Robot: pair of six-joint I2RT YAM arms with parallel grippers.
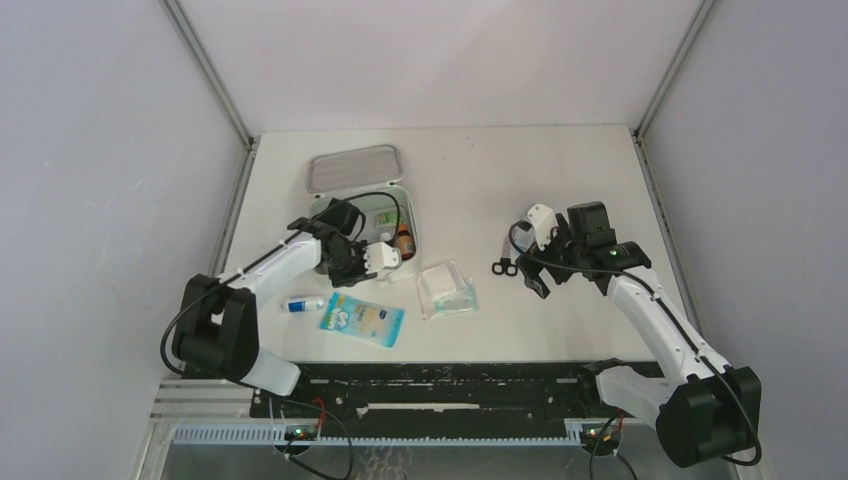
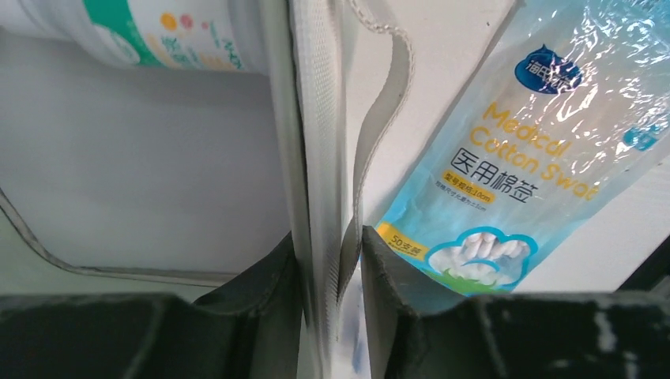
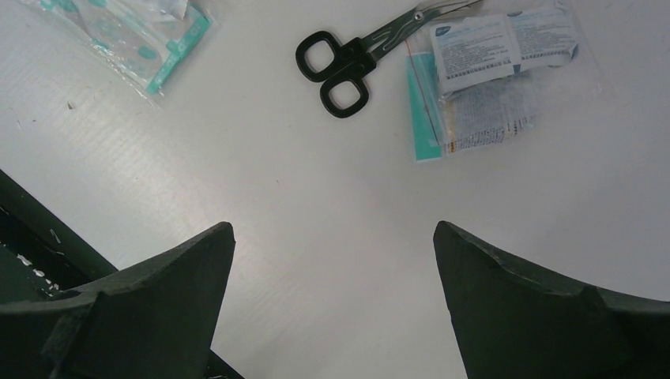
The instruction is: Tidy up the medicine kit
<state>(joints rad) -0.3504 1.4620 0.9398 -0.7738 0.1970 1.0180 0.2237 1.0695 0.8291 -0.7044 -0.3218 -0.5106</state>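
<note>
Medicine kit [image 2: 320,118], lying open toward the table's [image 1: 500,170] far left corner, has its side wall pinched between the narrowed fingers of the left gripper [image 2: 332,237]. A cotton swab packet [image 2: 513,158] lies just outside that wall. The right gripper [image 3: 332,237] hangs spread wide over the table's right side, with scissors [image 3: 348,67] and a bag of sachets [image 3: 490,71] beyond its tips.

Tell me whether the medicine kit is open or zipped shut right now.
Open. The medicine kit has its lid flipped back, grey mesh lining up, and a bottle shows inside its base.
</note>
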